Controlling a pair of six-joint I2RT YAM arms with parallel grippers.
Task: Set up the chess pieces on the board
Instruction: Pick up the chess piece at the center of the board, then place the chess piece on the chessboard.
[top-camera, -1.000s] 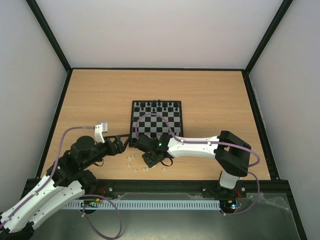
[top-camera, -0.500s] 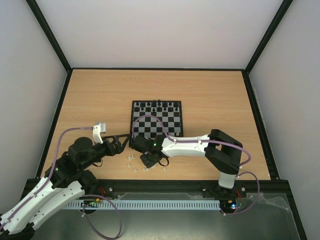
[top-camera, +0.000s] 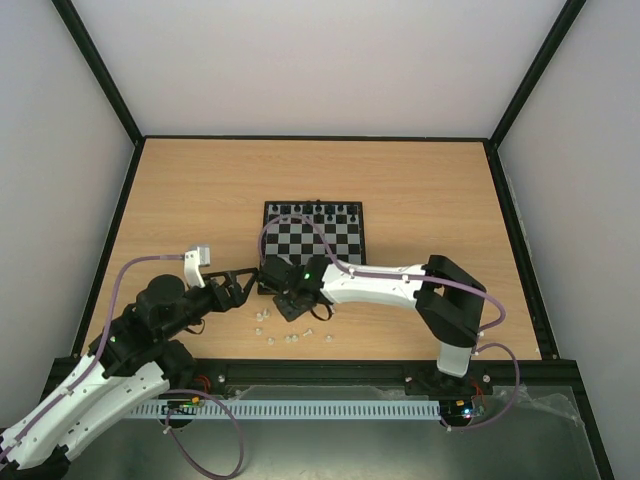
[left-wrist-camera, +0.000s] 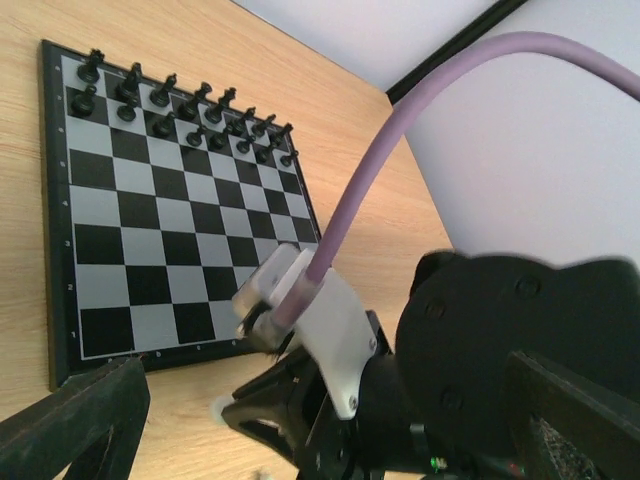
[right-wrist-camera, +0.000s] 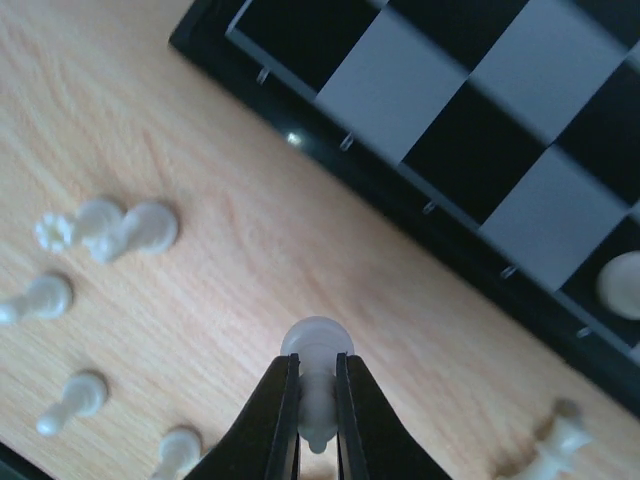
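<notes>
My right gripper (right-wrist-camera: 317, 365) is shut on a white chess piece (right-wrist-camera: 318, 345), holding it by its stem above the wood just off the board's (right-wrist-camera: 440, 120) near edge. In the top view this gripper (top-camera: 290, 303) hangs at the near left corner of the board (top-camera: 345, 240). Another white piece (right-wrist-camera: 622, 285) stands on a dark square of the near row. Several white pieces (right-wrist-camera: 110, 228) lie loose on the table, also in the top view (top-camera: 270, 339). My left gripper (top-camera: 235, 290) is open and empty, left of the board, facing the right wrist.
Black chess pieces (left-wrist-camera: 190, 110) fill the two far rows of the board (left-wrist-camera: 150, 230). The right arm's wrist (left-wrist-camera: 340, 350) and its purple cable sit between my left fingers (left-wrist-camera: 90, 420). Black frame rails border the wooden table (top-camera: 200, 190).
My right gripper has moved from over the loose pieces up and left to the board's near left corner, with a white piece in it. The left arm has barely moved.
</notes>
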